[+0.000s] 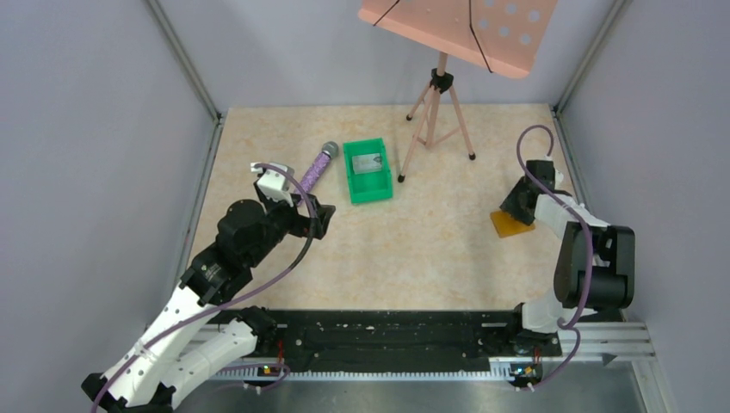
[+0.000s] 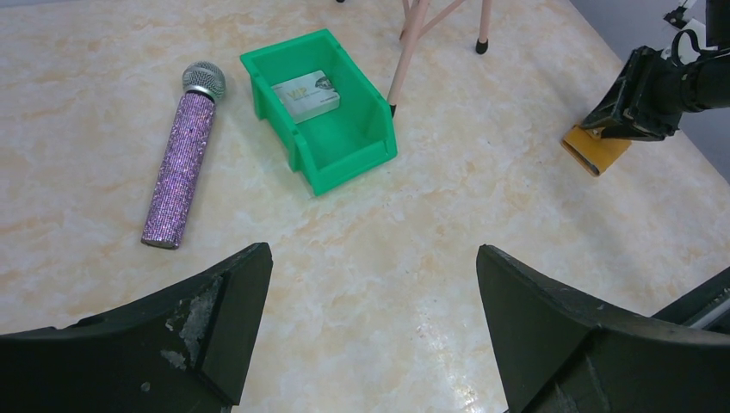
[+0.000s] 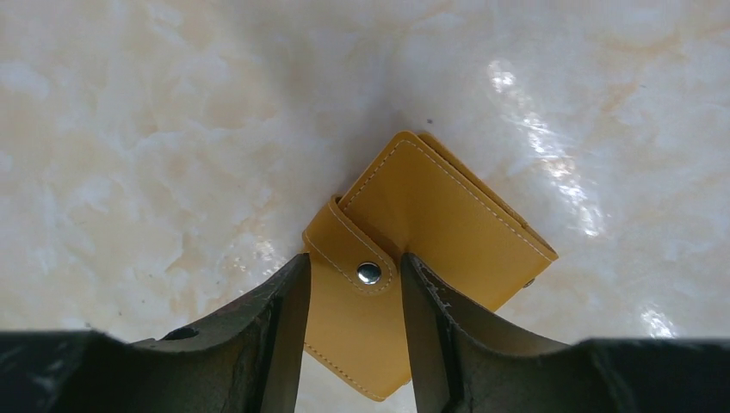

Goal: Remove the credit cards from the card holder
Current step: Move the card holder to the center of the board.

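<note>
Left fingers (image 2: 215, 327): spread wide with nothing between them, hanging above the bare surface (image 1: 413, 258) on the left side, pointed toward the bin.
Right fingers (image 3: 275, 344): partly closed and low over the card holder, one on each side of its clasp tab. The left one sits at the tab's edge and the right one overlaps the leather. I cannot tell whether they actually pinch it.
Card holder (image 3: 439, 232): tan-yellow leather with pale stitching, lying flat on the surface at the right side, directly under the right fingers. It is folded shut and turned corner-on to the wrist camera.
Clasp tab (image 3: 357, 258): wraps over the holder's edge, its metal snap facing up between the two fingers.
Pale block (image 2: 307, 95): one thick, box-like block printed "VIP", lying flat in the far end of the bin, well apart from the holder.
Credit cards: none show at the holder's edges.
Bin (image 2: 344, 151): green plastic, open-topped, near the middle of the surface toward the back.
Microphone (image 2: 181, 163): purple glitter body with a grey mesh head, lying just left of the bin and not touching it.
Stand (image 1: 443, 95): pink tripod with a perforated pink tray on top, behind and right of the bin. One foot sits just beside the bin's corner.
</note>
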